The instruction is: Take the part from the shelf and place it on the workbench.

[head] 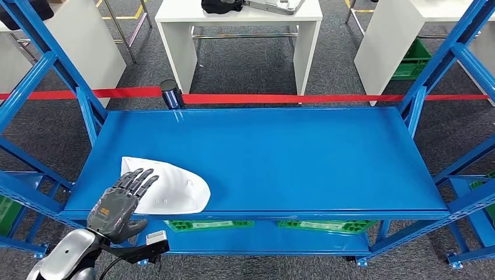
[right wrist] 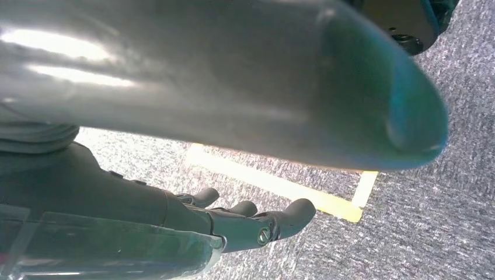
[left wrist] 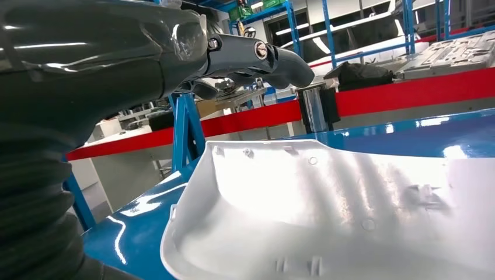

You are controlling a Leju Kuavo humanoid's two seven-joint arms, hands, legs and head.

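A white curved plastic part [head: 169, 185] lies hollow side up on the blue shelf [head: 280, 157], near its front left corner. My left hand [head: 119, 204] hovers at the part's near left edge, fingers stretched out flat and apart, holding nothing. In the left wrist view the part [left wrist: 327, 216] spreads out just beneath the fingers [left wrist: 257, 58], which stay above it without touching. My right hand [right wrist: 233, 219] hangs over the grey carpet, fingers loosely extended and empty.
A dark cylinder [head: 171, 93] stands at the shelf's back left edge by a red tape line [head: 280, 98]. Blue uprights [head: 82, 99] frame both shelf ends. Green crates [head: 327, 224] sit on the lower level. White tables [head: 239, 35] stand beyond.
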